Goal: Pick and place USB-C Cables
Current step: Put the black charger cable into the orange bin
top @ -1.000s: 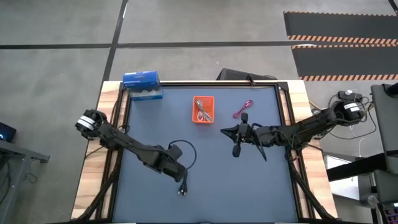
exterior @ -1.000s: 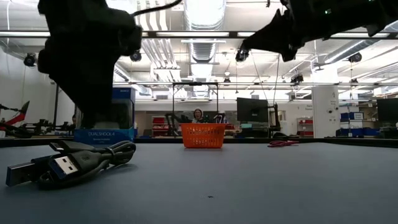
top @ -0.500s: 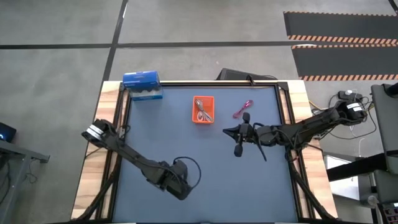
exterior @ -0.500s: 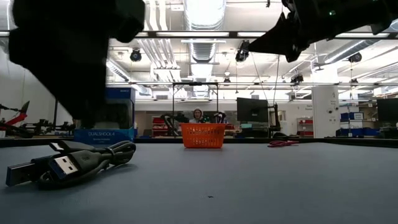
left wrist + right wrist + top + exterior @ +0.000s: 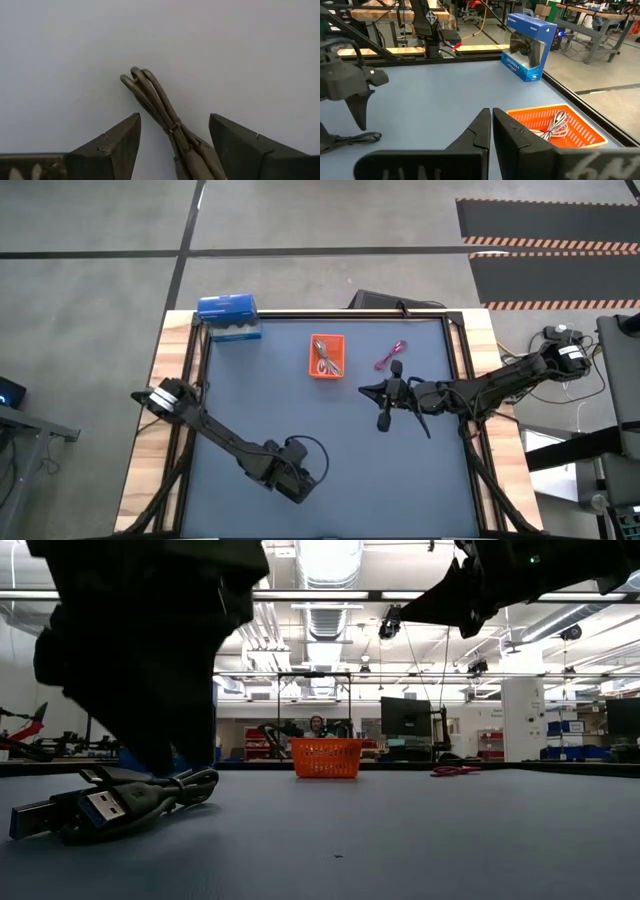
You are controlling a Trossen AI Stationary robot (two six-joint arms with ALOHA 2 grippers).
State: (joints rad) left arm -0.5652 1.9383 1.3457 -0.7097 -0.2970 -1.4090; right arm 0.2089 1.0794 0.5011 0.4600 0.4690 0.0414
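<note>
The black cable bundle (image 5: 120,805) lies flat on the mat near the table's near edge, its looped end (image 5: 142,85) pointing away from the wrist. My left gripper (image 5: 174,116) is open and low over it, one finger on each side (image 5: 298,483). I see no touch. The orange tray (image 5: 326,356) stands at the far middle with pale cable (image 5: 555,125) inside. The pink cable (image 5: 390,357) lies on the mat to the tray's right. My right gripper (image 5: 365,391) is shut and hovers above the mat near the pink cable, empty.
A blue box (image 5: 229,316) stands at the far left corner. The raised table frame (image 5: 320,313) runs around the mat. Bare mat stretches between the black cable and the tray. A person (image 5: 318,725) sits in the room beyond the table.
My left gripper has moved toward the near edge and slightly right, and down, until its fingers straddle the black cable. The cable has not moved. My right arm has kept still.
</note>
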